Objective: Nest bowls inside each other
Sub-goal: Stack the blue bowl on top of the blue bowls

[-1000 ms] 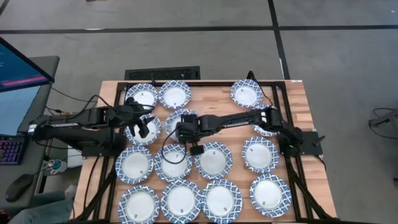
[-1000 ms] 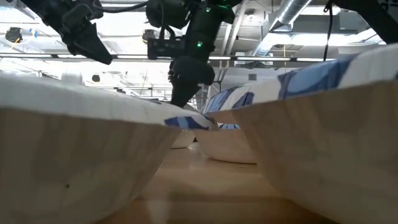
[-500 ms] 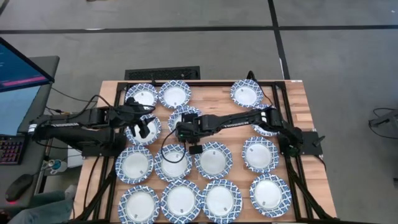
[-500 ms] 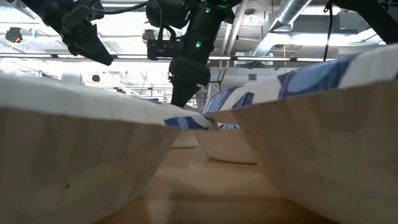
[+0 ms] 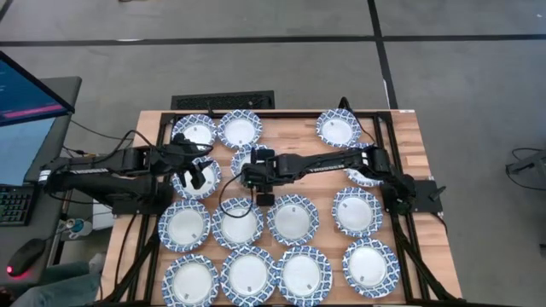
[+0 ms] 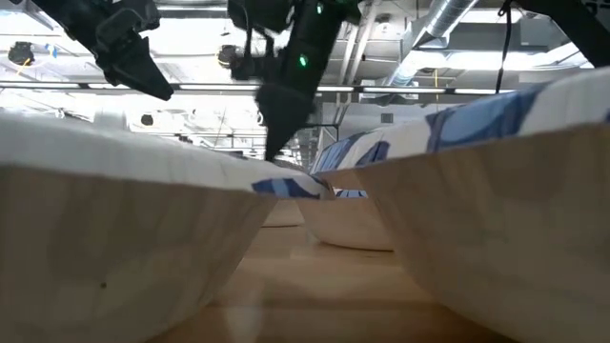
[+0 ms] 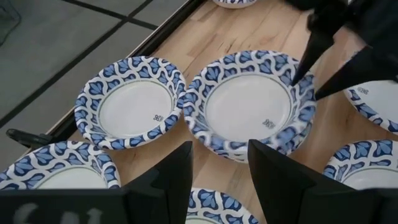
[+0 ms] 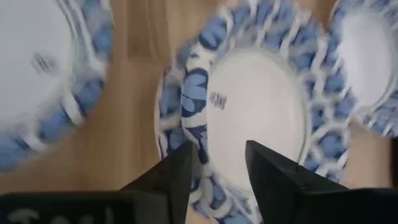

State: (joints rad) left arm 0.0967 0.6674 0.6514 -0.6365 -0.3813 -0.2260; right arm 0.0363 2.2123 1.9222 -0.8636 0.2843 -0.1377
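Several blue-rimmed white bowls [image 5: 293, 218] lie singly across the wooden table [image 5: 401, 153]. At the middle, one bowl sits nested in another as a slightly offset stack [image 7: 252, 106] [image 5: 247, 159]. My right gripper [image 7: 308, 84] [image 8: 217, 155] is open over the stack's rim [image 8: 198, 140], one finger inside and one outside, pointing steeply down. My left gripper [image 7: 217, 177] [image 5: 198, 175] hangs open above the table left of the stack, holding nothing.
Single bowls surround the stack: three toward the far edge [image 7: 130, 102], one each to its left and right, and two full rows toward the near edge [image 5: 247, 275]. A black frame rail [image 5: 388, 128] borders the table. A monitor [image 5: 26, 94] stands off the left side.
My right gripper has opened and let go of the top bowl's rim, rolling its wrist a little. The bowl stays nested in the one beneath.
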